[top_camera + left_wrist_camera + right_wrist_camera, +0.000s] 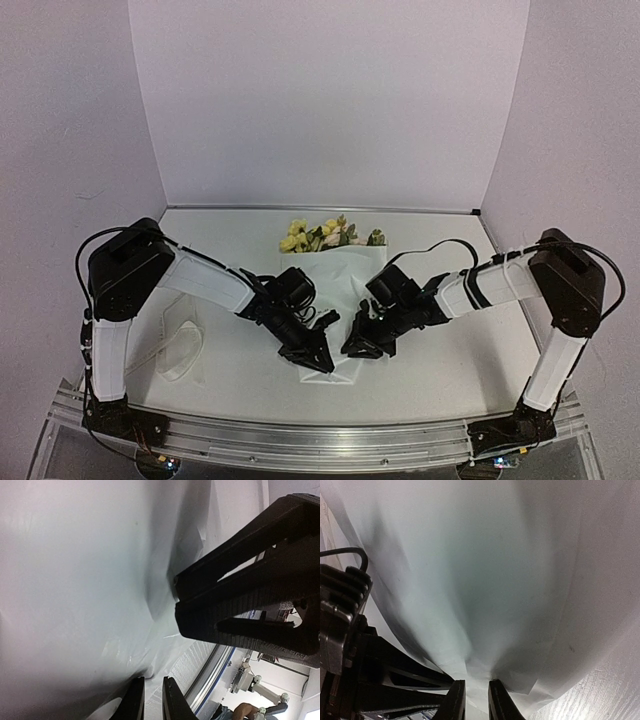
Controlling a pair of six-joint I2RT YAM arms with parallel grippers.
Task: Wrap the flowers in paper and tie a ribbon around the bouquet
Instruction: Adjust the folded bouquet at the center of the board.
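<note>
From above, I'm seeing the bouquet (330, 290) lying as a white cone on the table (450, 370). The flowers (318, 236) are showing yellow and cream at its far, wide end. The left gripper (318, 358) and right gripper (358, 347) are meeting at the bouquet's narrow near end, one on each side. A sheer pale loop, probably the ribbon (180, 348), is lying well to the bouquet's left.

Through the left wrist camera, the paper (75, 580) is filling the view, thin, smooth and softly creased. My claw is opening slightly at its edge.

Through the right wrist camera, that claw is still part open at a folded corner. I'm judging that the wrap is being tightened. Each pinch should pull evenly and gently, since paper this thin tears easily.
</note>
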